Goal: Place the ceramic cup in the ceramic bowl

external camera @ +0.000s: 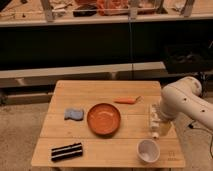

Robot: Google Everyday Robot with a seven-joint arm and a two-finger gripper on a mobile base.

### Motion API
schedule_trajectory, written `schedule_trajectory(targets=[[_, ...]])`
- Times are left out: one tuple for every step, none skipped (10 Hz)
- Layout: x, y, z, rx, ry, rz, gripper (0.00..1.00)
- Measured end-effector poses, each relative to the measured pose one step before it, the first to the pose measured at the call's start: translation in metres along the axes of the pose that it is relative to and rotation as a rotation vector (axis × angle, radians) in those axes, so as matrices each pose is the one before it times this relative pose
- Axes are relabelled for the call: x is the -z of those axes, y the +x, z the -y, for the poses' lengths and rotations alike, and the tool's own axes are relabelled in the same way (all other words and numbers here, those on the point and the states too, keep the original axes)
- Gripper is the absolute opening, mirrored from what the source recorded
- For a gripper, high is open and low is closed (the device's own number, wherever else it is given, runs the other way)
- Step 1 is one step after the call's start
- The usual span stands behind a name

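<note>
Pincer [160,118] open, empty, at low end of arm [182,102], by tabletop's [100,90] 3 o'clock edge, just over bottle [154,123]

Ceramic cup [148,150] upright, free, at 5 o'clock from ceramic bowl [103,119], 6 o'clock from bottle, near front edge

Judged step: reach for cup, not yet grasped

Risks:
- descent clips bottle beside path, knocks it into cup
- jaw strikes rim, cup skids off near edge
- shallow pinch on smooth wall slips, cup drops hard into bowl, chips
</note>
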Motion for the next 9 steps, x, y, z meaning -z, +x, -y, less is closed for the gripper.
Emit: schedule_trajectory(targets=[[-0.00323,-0.0047,-0.00405,0.01475,-0.00252,0.00493,0.8],[-0.0059,-0.00717,-0.0071,0.02338,-0.00366,0.00462,0.8],[-0.0044,-0.00569,-0.00478,0.02017,-0.00215,0.00334,0.8],[-0.00238,-0.00398,-0.00346,0.01479,-0.00158,0.00219,0.8],[-0.00367,-0.00516,-0.0055,0.01805,-0.0032,0.00353,0.8],[-0.00246,-0.00188,-0.00245,0.00779,-0.00112,0.00282,0.8],[-0.00573,-0.00016,-0.00399,0.01453,-0.00111,0.00292,0.8],[-0.00502,-0.0023,-0.00301,0.00737,0.00074,0.00542,0.8],[-0.0054,-0.00392,-0.00436,0.01219,-0.00158,0.0071,0.8]])
